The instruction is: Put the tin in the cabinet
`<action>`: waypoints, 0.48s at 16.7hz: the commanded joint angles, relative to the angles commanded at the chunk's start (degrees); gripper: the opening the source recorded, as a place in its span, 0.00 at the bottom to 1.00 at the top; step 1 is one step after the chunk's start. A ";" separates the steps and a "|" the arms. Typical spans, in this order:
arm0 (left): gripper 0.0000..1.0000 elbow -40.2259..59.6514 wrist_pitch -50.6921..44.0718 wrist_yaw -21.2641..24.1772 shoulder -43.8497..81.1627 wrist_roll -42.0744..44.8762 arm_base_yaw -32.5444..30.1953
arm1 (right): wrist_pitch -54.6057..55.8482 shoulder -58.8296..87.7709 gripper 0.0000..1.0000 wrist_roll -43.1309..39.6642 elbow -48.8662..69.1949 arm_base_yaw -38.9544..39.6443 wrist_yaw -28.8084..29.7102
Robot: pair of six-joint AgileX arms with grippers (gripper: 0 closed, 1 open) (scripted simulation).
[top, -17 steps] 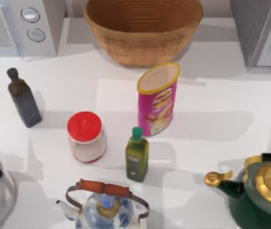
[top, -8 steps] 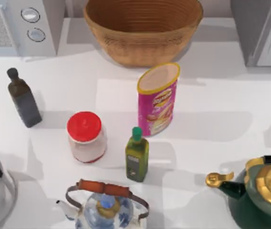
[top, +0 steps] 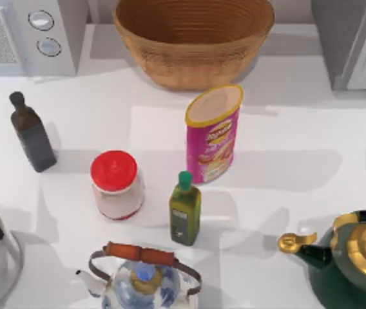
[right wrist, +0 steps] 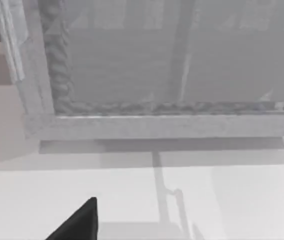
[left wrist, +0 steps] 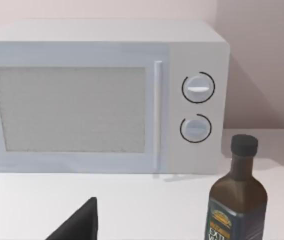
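Meanwhile, the tin waits mid-surface, right arm near the cabinet

Hard to read first: of the left gripper (left wrist: 78, 223) just one dark wedge pokes into its wrist view, so I cannot tell whether the jaws are released or clenched. It faces the white microwave (left wrist: 102, 97), with a dark bottle (left wrist: 237, 200) close by and cut off at the frame edge. The right gripper (right wrist: 78, 222) gives the same dark wedge and the same doubt about its jaws. It looks at the cabinet (right wrist: 157, 120) from close up, with the pale frame and grey panel running out of frame.

From above, the tin (top: 213, 135) stands upright in the middle of the white surface (top: 299, 129), just in front of the basket (top: 192, 38) and well apart from the cabinet in the far right corner. A red-lidded jar (top: 115, 187) and a green bottle (top: 185, 209) stand near it. The blue-and-white teapot (top: 141, 280) and the green kettle (top: 354, 257) are clipped by the near edge.

Against a second ago, the black bar above the green kettle is gone, and the shadow at the right edge has crept toward the cabinet. The tin has not moved
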 joint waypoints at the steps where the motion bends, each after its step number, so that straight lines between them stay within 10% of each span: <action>1: 1.00 0.00 0.00 0.00 0.00 0.00 0.00 | -0.22 3.55 1.00 -0.62 0.57 -0.62 -0.61; 8: 1.00 0.00 0.00 0.00 0.00 0.00 0.00 | -0.91 23.97 1.00 -4.85 1.92 -3.90 -4.54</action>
